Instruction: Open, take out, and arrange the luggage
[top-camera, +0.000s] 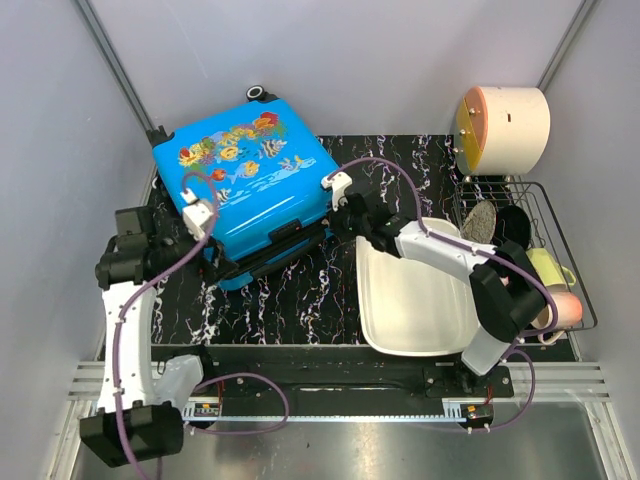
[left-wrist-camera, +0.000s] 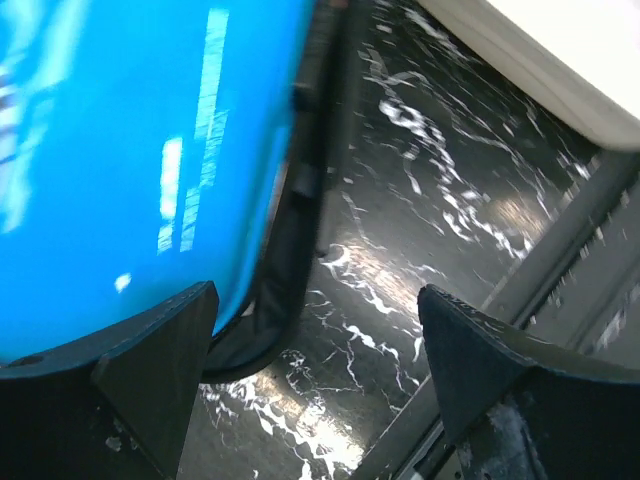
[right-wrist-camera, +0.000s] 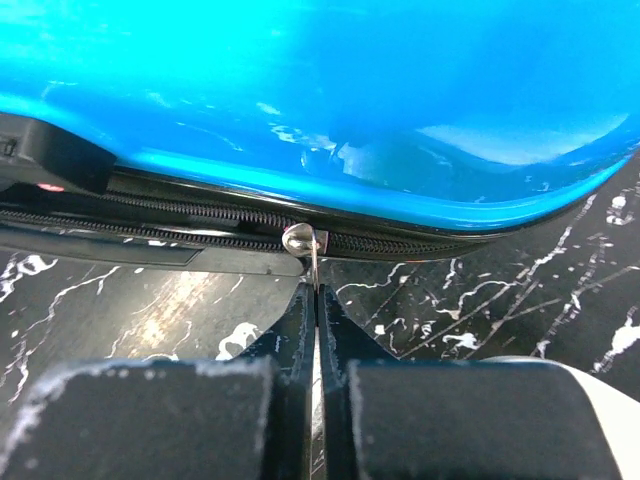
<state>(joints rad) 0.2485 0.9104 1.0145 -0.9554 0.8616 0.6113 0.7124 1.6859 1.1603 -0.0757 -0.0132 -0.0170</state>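
The bright blue luggage (top-camera: 248, 185) with fish print lies flat on the dark marbled mat, its lid shut. My right gripper (right-wrist-camera: 317, 292) is at its near right side, shut on the silver zipper pull (right-wrist-camera: 313, 256), whose slider (right-wrist-camera: 298, 239) sits on the black zipper track. In the top view the right gripper (top-camera: 343, 208) touches the case's side. My left gripper (top-camera: 205, 232) is open at the near left corner of the luggage (left-wrist-camera: 130, 170); one finger (left-wrist-camera: 160, 360) rests against the blue shell, the other is over the mat.
A white rectangular basin (top-camera: 415, 295) lies right of the luggage under the right arm. A wire rack (top-camera: 520, 250) at the right holds cups and bowls. A cream cylinder (top-camera: 505, 128) stands at the back right. The metal rail (top-camera: 340, 385) runs along the near edge.
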